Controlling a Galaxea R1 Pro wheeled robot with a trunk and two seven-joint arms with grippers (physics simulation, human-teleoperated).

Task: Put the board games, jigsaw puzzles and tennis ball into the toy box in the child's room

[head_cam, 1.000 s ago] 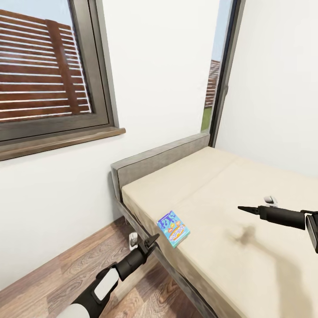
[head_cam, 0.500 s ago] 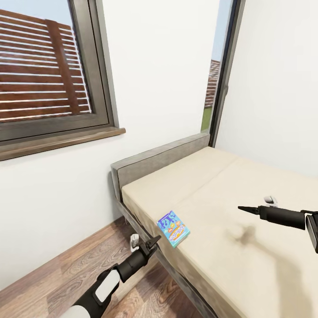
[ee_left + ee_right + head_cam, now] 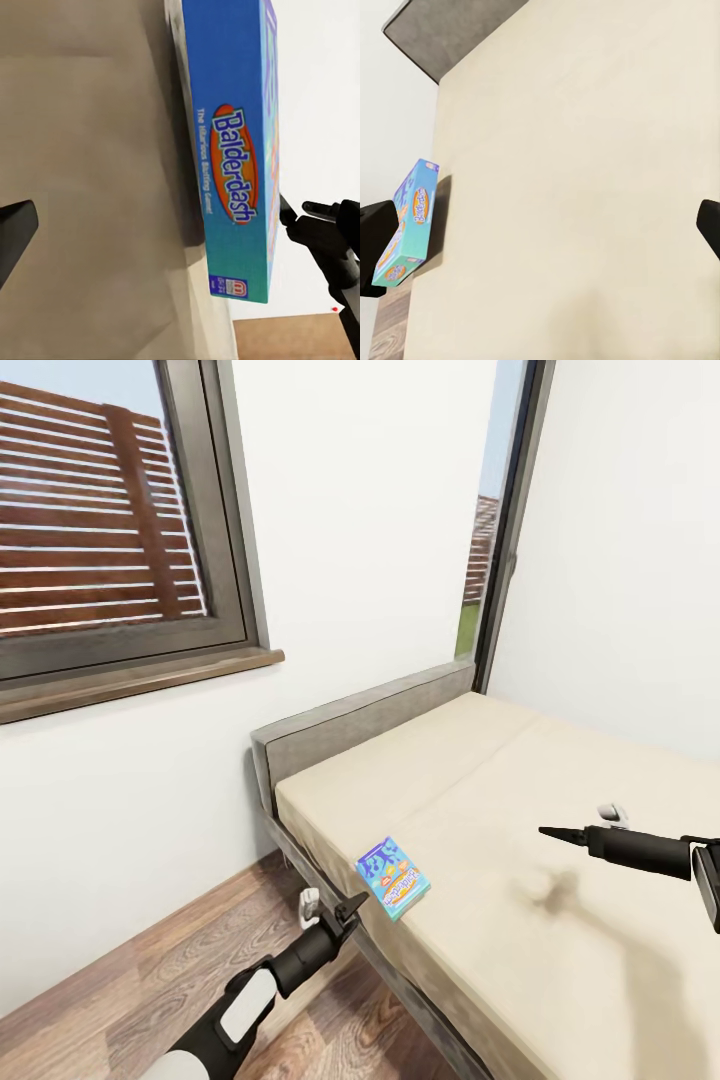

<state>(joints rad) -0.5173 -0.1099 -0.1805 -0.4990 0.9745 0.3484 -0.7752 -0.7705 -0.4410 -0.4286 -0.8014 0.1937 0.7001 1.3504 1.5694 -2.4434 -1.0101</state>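
Board game [image 3: 392, 877], a teal-blue flat cardboard box printed "Balderdash", lies at the near edge of the beige mattress of the grey-framed bed [image 3: 520, 900], beside the padded grey headboard [image 3: 360, 725]. We see the left gripper [image 3: 330, 913], a black tapered tool, low over the wood-plank floor [image 3: 130, 980] just beside the bed frame, with its fingers spread and empty. Compared with a second ago it has risen slightly and edged closer to the box, whose narrow side [image 3: 232, 172] fills the left wrist view, one finger [image 3: 15, 232] standing well to one side of it. We judge this to be the approach before a grasp, with the box not yet between the fingers. The right gripper [image 3: 585, 835] hangs unmoved above the mattress, well apart from the box, holding nothing; whether its fingers are parted we cannot tell. No toy box is visible, so carrying lies ahead.
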